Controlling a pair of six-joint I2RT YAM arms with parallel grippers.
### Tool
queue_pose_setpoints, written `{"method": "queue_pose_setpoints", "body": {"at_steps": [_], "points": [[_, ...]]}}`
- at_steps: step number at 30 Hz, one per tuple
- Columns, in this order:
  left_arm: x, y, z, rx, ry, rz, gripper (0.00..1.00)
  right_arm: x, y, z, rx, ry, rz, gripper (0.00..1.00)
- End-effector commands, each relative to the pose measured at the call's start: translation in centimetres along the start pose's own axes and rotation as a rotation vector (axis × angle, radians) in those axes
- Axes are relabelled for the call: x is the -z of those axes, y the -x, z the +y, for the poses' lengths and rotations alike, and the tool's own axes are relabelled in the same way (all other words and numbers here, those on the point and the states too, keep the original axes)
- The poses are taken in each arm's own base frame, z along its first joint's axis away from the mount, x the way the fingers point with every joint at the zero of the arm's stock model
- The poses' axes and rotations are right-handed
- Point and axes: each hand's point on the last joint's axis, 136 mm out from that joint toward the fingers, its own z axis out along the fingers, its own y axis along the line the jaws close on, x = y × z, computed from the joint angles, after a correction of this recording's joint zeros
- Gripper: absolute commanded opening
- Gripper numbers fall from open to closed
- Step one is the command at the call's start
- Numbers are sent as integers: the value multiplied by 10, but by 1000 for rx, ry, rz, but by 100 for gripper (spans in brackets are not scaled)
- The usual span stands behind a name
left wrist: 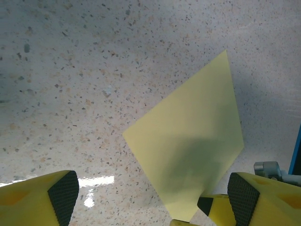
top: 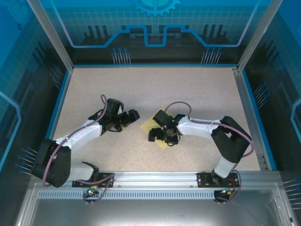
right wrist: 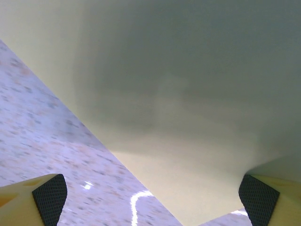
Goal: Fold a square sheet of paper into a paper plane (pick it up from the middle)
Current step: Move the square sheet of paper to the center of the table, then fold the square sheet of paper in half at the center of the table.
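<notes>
Tabletop: speckled beige, bordered in blue; both arms are extended over its middle.
Square sheet of paper: pale yellow, laid flat on the tabletop near its centre, set diamond-wise, partly covered from above by the right gripper.
Right gripper: positioned directly over the sheet, jaws spread wide, nothing grasped.
Left gripper: placed just beside the sheet's left side, jaws released, nothing held.

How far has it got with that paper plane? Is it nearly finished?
Hardly started. Done: nothing that I can see, since the yellow sheet lies flat on the table with no crease showing. In hand: the right arm's fingers are open close over it, and the left arm's fingers are open beside it. Left: picking it up and every fold.
</notes>
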Motion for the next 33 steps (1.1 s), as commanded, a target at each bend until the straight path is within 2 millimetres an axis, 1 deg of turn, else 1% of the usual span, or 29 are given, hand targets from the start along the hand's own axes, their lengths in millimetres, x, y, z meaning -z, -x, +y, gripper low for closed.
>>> {"method": "queue_pose_setpoints", "body": {"at_steps": [1, 2, 3, 5, 7, 9, 10, 12, 14, 16, 18, 21, 24, 26, 33], "points": [[3, -3, 16, 29, 61, -14, 88, -19, 11, 31, 7, 77, 10, 99], [4, -1, 18, 37, 67, -22, 88, -16, 17, 35, 25, 72, -1, 99], [6, 0, 21, 55, 76, -30, 88, -9, 24, 39, 54, 56, -19, 100], [10, 6, 28, 97, 83, -49, 88, 14, 34, 44, 145, 17, -62, 100], [16, 11, 40, 149, 89, -73, 90, 36, 42, 41, 269, -27, -83, 100], [22, 16, 46, 176, 79, -93, 91, 49, 50, 32, 386, -77, -62, 99], [26, 18, 50, 188, 79, -102, 91, 51, 54, 25, 438, -116, -42, 99], [30, 22, 56, 204, 85, -116, 93, 47, 62, 18, 532, -159, 5, 99], [34, 24, 60, 216, 91, -126, 94, 42, 72, 16, 609, -183, 31, 99], [35, 24, 64, 232, 97, -129, 97, 36, 86, 13, 643, -199, 44, 99], [35, 22, 66, 239, 100, -128, 99, 31, 96, 16, 673, -189, 48, 99], [33, 20, 69, 240, 106, -121, 98, 22, 109, 14, 707, -229, 56, 99], [34, 19, 71, 245, 117, -120, 99, 9, 112, 12, 724, -239, 85, 99], [34, 19, 72, 246, 118, -120, 98, 5, 111, 11, 732, -236, 100, 99], [33, 18, 72, 247, 122, -114, 99, -12, 101, 3, 745, -233, 172, 99]]}}
